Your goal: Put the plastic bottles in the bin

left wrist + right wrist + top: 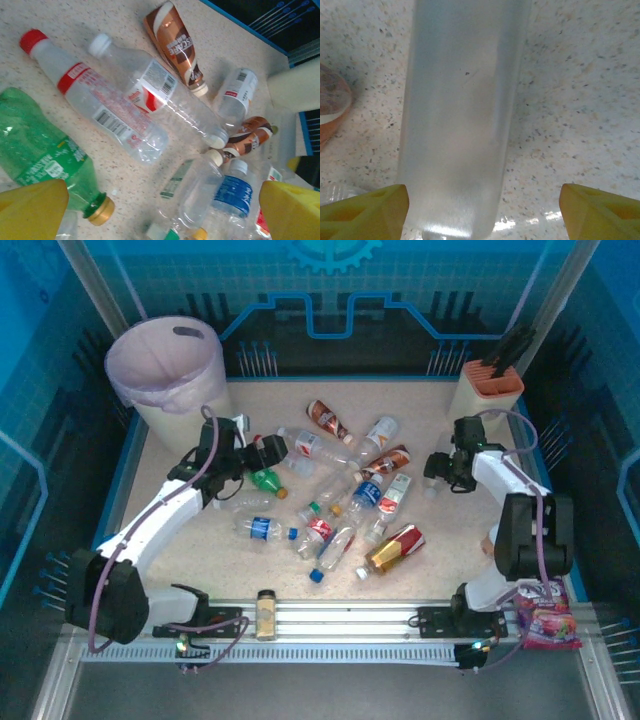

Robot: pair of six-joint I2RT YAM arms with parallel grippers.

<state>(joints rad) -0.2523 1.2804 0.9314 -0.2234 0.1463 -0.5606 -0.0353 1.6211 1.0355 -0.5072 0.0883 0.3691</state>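
Note:
Several plastic bottles point(340, 490) lie scattered over the middle of the speckled table. The bin point(165, 365), cream with a pale lilac bag, stands at the far left corner. My left gripper point(268, 455) hangs open over the left side of the pile. Its yellow fingers point(30, 210) frame a green bottle point(45, 155), a red-capped clear bottle point(100, 100) and a clear green-labelled one point(210, 190), touching none. My right gripper point(440, 472) is low at the pile's right edge and open around a frosted clear bottle point(462, 115). That bottle lies near the left finger point(365, 212), with a gap to the right one.
A beige box with an orange top point(487, 390) stands at the far right, close behind my right arm. A small amber jar point(266, 613) sits on the front rail, and a pink packet point(548, 615) lies at the near right. Blue walls ring the table.

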